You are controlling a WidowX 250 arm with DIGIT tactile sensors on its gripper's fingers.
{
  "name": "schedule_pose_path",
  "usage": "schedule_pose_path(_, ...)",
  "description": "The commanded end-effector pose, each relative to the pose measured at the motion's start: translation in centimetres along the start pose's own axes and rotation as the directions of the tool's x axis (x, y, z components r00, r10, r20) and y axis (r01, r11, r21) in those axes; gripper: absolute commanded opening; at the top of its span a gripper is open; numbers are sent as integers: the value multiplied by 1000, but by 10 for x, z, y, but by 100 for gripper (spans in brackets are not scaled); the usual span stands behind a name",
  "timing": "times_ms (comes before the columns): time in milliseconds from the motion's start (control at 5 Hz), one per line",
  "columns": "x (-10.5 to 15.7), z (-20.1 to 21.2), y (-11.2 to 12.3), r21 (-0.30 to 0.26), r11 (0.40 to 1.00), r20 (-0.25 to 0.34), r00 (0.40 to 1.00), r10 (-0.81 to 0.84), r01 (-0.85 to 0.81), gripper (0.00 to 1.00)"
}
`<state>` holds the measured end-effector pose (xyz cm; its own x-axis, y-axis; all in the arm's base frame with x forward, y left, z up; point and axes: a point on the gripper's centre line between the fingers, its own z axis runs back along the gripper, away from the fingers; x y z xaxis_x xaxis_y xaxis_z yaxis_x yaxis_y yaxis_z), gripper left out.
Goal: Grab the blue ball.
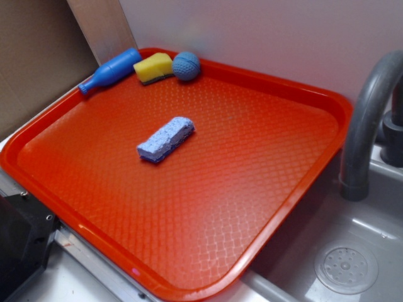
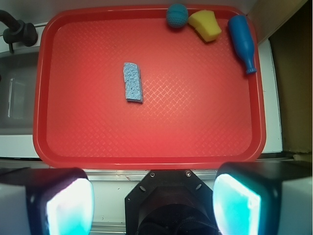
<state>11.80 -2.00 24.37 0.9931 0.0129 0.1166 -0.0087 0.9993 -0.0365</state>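
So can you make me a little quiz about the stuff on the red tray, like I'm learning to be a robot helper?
1. True or false: the blue ball sits in the middle of the red tray.
2. What lies right next to the ball? A) the yellow sponge B) the pale blue sponge C) the faucet
3. Fill in: the gripper is wide ____, holding nothing.

Key
1. False: it is at the tray's far edge.
2. A. The blue bottle toy lies on the sponge's other side.
3. open
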Motion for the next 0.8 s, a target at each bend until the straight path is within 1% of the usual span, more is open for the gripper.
schedule_pose_path(0, 0, 0, 0, 0, 1000, 0, 1000, 0, 0, 100)
schedule_pose_path(200, 47, -31, 17, -14, 995, 182, 979, 96, -95, 100)
schedule_pose_path(400, 93, -74, 36, 113, 984, 285, 954, 97, -134, 100)
schedule_pose_path(600, 137, -129, 55, 157, 982, 269, 961, 60, -105, 100)
